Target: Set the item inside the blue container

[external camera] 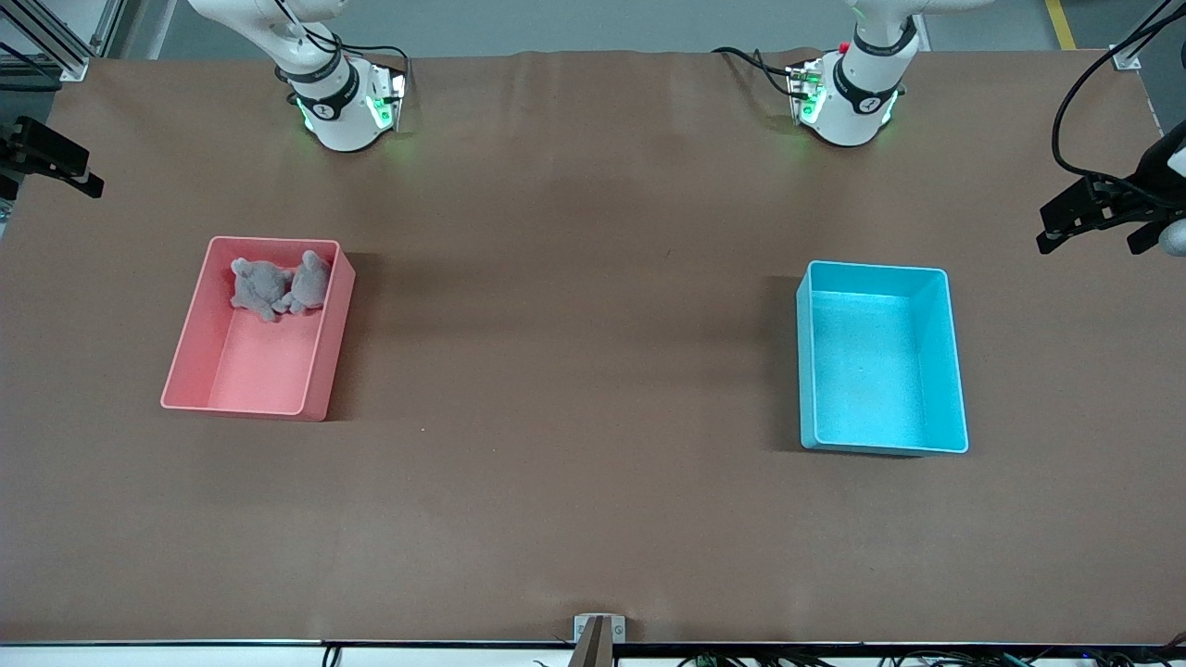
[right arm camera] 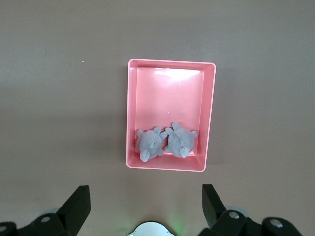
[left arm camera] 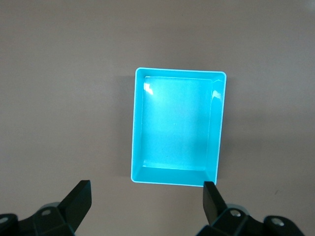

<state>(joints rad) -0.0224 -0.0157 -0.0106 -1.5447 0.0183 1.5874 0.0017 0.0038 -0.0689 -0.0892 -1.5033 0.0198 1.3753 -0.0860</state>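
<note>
Nearest the camera, the light cyan-blue rectangular plastic bin [external camera: 880, 359] lies empty on the brown counter [external camera: 574, 371]. Grey plush toy [external camera: 278, 285] remains in the pink plastic bin [external camera: 255, 326]. Both my tools, left tool [left arm camera: 147, 206] and right tool [right arm camera: 146, 209], hang above their bins, jaws apart. Nothing done.

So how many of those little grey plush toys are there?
2. One plush toy and a second toy lie touching side by side in the pink bin, at its end nearest the robots. Nothing seems hidden; the blue bin is empty.
</note>
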